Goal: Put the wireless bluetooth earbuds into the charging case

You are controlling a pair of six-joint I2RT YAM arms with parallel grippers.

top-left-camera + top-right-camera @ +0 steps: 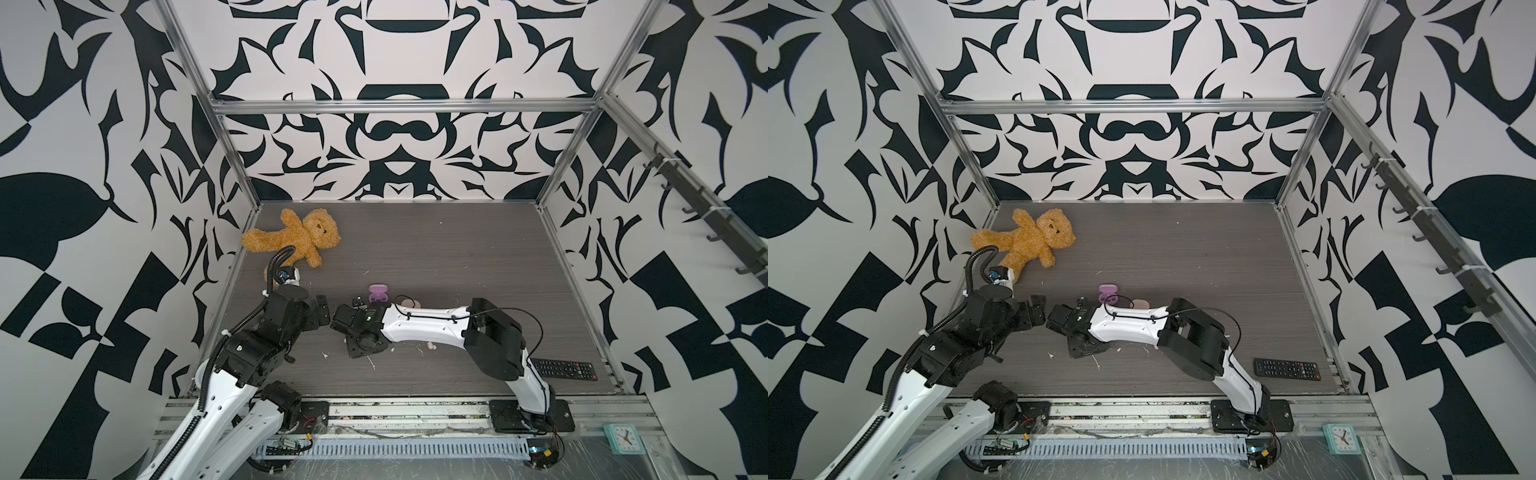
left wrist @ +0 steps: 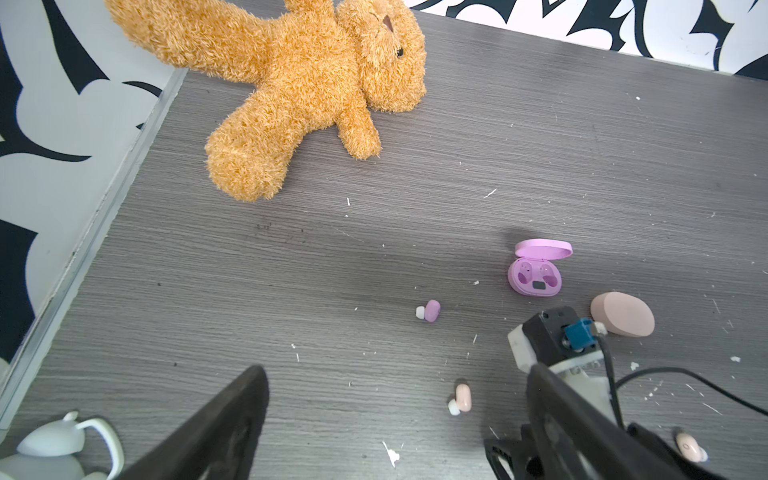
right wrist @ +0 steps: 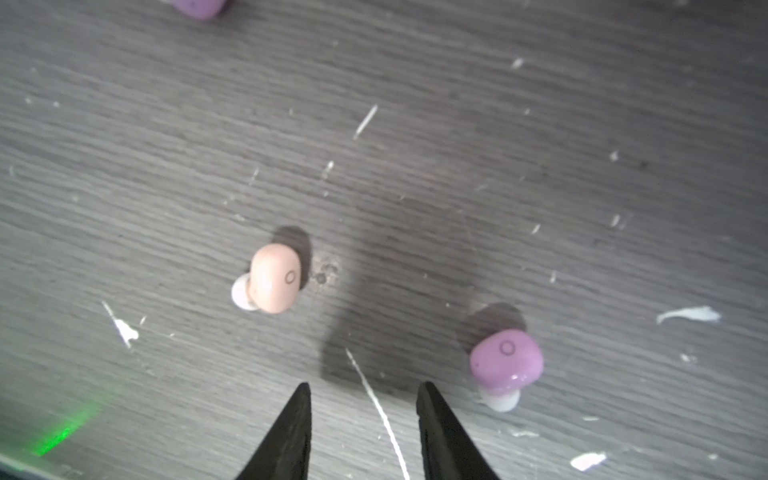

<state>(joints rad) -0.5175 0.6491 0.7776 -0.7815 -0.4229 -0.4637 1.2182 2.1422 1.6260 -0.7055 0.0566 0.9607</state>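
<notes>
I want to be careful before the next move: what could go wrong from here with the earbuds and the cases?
1. The right tool hangs between the peach earbud and the lilac earbud, around neither; closing now would likely catch nothing or knock one away.
2. Only the lilac case is open; the peach case is shut, so a peach earbud has no socket yet.

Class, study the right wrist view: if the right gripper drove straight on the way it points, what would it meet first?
Probably bare table, though depth is unclear: the right gripper aims between the peach earbud and the lilac earbud, in line with neither.
</notes>
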